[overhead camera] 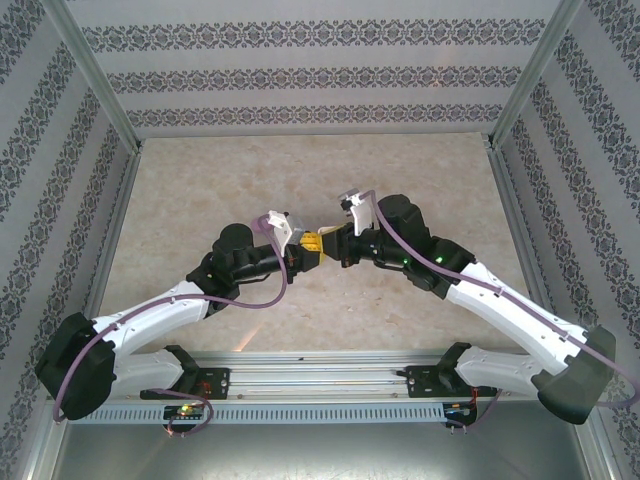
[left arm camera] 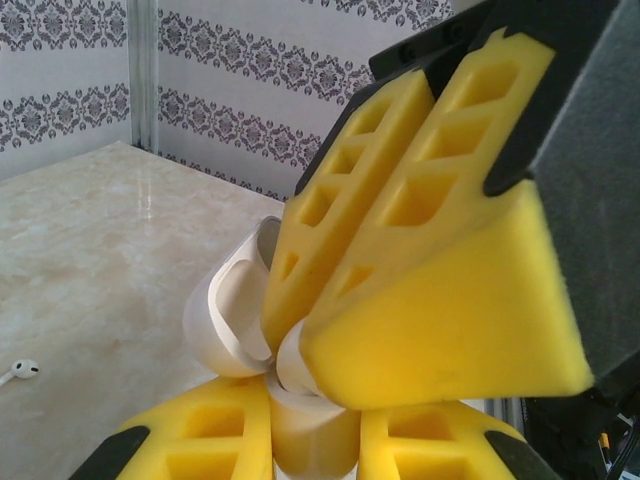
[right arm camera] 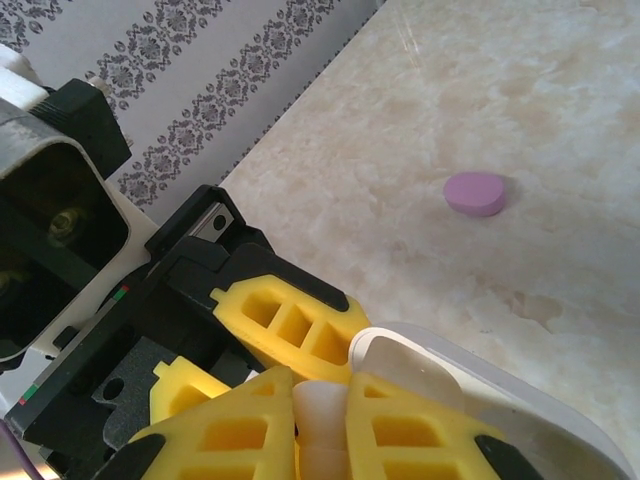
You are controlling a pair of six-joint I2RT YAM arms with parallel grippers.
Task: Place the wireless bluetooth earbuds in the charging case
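Above the middle of the beige marble-patterned tabletop, my two claws meet tip to tip. My left claw is clamped on the body of the white rounded plastic charging case, whose lid stands open and curls up beside my pads. My right claw meets it from the other side. Its yellow foam fingers are pressed together on a small white piece at the case's mouth; I cannot tell whether that is a bud or part of the case. One white stemmed plastic earbud lies loose on the bare stone-look surface, well apart from the case. A pale purple oval plastic case lies on the table farther off. The papered walls, grey with dark damask bands, close in three sides between aluminium posts.
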